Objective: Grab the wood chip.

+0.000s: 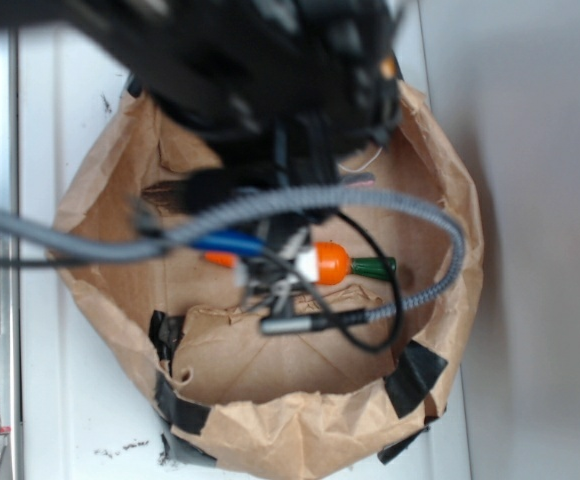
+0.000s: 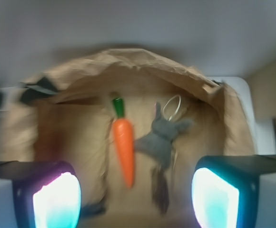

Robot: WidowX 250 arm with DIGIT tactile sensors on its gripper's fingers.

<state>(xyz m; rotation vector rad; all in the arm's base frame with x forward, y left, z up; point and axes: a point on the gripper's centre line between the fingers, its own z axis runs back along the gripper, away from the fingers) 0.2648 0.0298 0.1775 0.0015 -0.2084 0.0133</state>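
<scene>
Gripper (image 2: 135, 199) jaws spread wide, holding nothing, hovering over the paper bag (image 2: 128, 61). Wood chip (image 2: 160, 189) lies on the bag floor btwn the pads, just right of the carrot (image 2: 123, 147), its far end touching the grey plush (image 2: 161, 140). Risk: descent w/o centring could pinch plush or carrot instead.

orange carrot (image 2: 124, 147), dark brown wood chip (image 2: 160, 190)

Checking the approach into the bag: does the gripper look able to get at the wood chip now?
Probably yes: the gripper is open above the wood chip, though the grey toy overlaps its far end.
</scene>
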